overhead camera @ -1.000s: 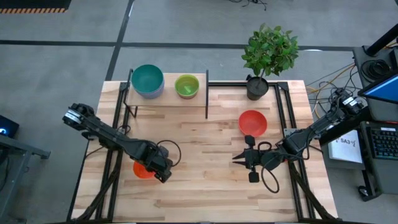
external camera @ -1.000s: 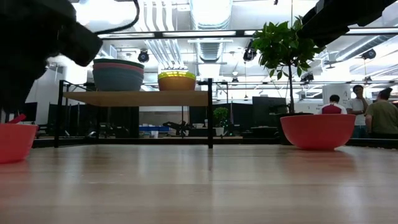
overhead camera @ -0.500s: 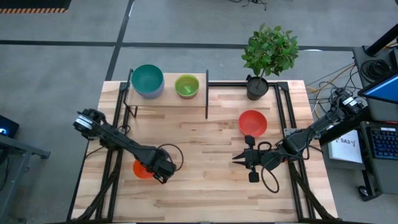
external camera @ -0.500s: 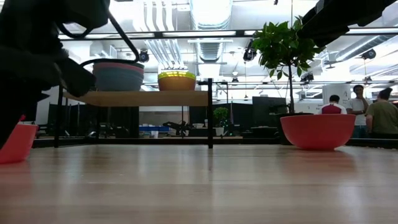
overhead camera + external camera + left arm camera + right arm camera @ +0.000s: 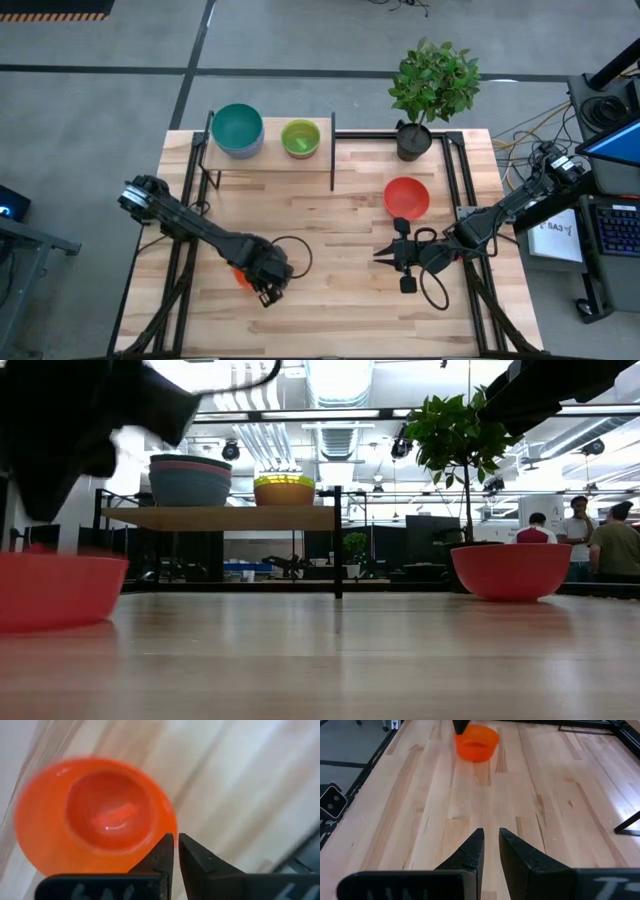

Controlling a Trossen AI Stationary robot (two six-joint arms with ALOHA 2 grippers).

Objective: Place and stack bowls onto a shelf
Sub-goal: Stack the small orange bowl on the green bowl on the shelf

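The small orange bowl [image 5: 95, 815] sits on the table near its left front, largely under my left gripper [image 5: 252, 278] in the high view. That gripper [image 5: 175, 840] is shut, its fingertips at the bowl's rim. The large red bowl [image 5: 406, 197] rests on the table at the right. My right gripper [image 5: 491, 834] hovers near the red bowl with a narrow gap between its fingers and nothing in it. On the shelf [image 5: 270, 160] stand a stack topped by a teal bowl [image 5: 237, 128] and a stack topped by a green bowl [image 5: 300, 137]. My left gripper comes down on the orange bowl from above, and one finger [image 5: 162, 851] stands against the bowl's rim [image 5: 167, 822]. No rim shows in the slit between the fingers, so I cannot tell whether it is pinched. The bowl's base is on the table.
A black pot with a green plant [image 5: 413, 140] stands at the table's far right, behind the red bowl. Black metal frame rails [image 5: 455, 180] run along the table's sides. People [image 5: 615, 545] stand in the room far behind the table.
My left gripper has moved toward the table's near edge and a little to the right. The orange bowl has slid with it the same way and now shows much larger in the low view.
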